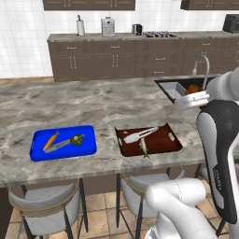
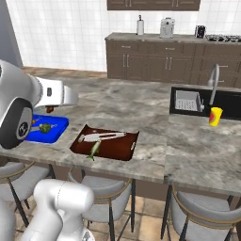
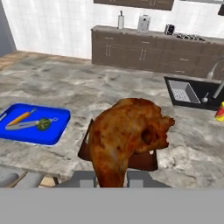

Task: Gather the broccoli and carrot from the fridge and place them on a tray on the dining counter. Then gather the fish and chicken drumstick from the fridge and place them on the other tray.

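Pincer [image 3: 111,177] clamped on the chicken drumstick [image 3: 127,140], held in the air short of the brown tray [image 1: 161,140] on the marble table [image 1: 93,100]. Fish [image 1: 144,147] lies at that tray's near edge. Blue tray [image 1: 63,144], to the left, holds carrot [image 1: 51,140] and broccoli [image 1: 77,139].

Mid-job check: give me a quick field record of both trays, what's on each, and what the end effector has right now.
blue tray: carrot and broccoli on it
brown tray: fish at its front edge, pale utensil lying across it
end effector: shut on chicken drumstick, in the air short of the brown tray
drumstick placed: not yet
counter: grey marble, sink at far right
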